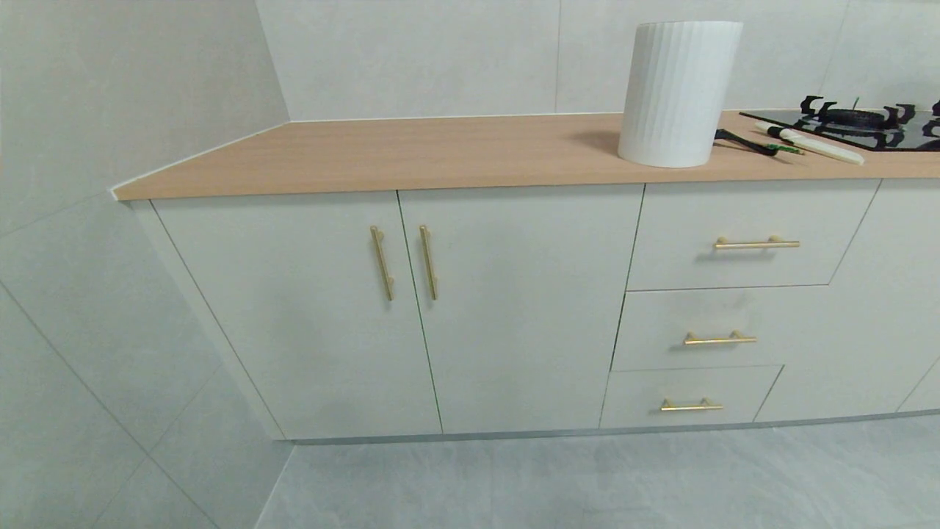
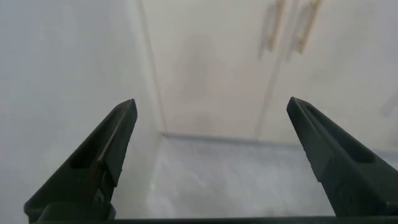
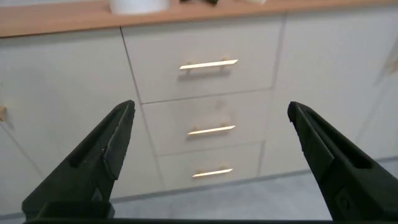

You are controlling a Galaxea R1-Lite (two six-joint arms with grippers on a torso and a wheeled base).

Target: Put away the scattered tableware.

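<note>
Wooden counter (image 1: 411,150) holds a white canister (image 1: 679,92) — left end effector (image 2: 210,101) and right end effector (image 3: 210,105) gape wide, empty

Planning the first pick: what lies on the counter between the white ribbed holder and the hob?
Head view: two utensils lie there, a black-and-green utensil nearest the white ribbed holder and a long white utensil by the hob.

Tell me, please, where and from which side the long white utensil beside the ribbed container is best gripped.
Grip the white utensil near the middle of its long body, from straight above, closing across its narrow width. It lies flat on the counter, with the ribbed container close at one end and the hob just behind, so above seems the freest way.
</note>
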